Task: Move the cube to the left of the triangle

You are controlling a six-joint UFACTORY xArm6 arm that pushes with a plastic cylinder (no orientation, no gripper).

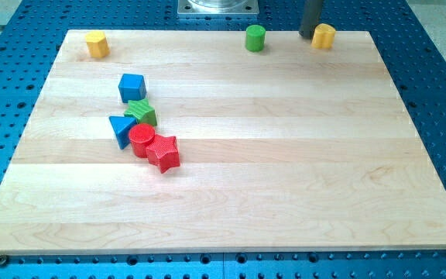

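The blue cube (132, 87) lies on the wooden board's left half. Just below it sits a green star-shaped block (141, 113). The blue triangle (120, 129) is below and left of that, touching the green star. My tip (308, 35) is at the view's top right, at the board's far edge, touching or nearly touching the left side of a yellow block (324, 36). The tip is far from the cube and the triangle.
A red cylinder (141, 140) and a red star (163, 152) crowd the triangle's right side. A yellow block (97, 44) sits at the top left corner, a green cylinder (255, 37) at the top edge. The board (285, 170) lies on a blue perforated table.
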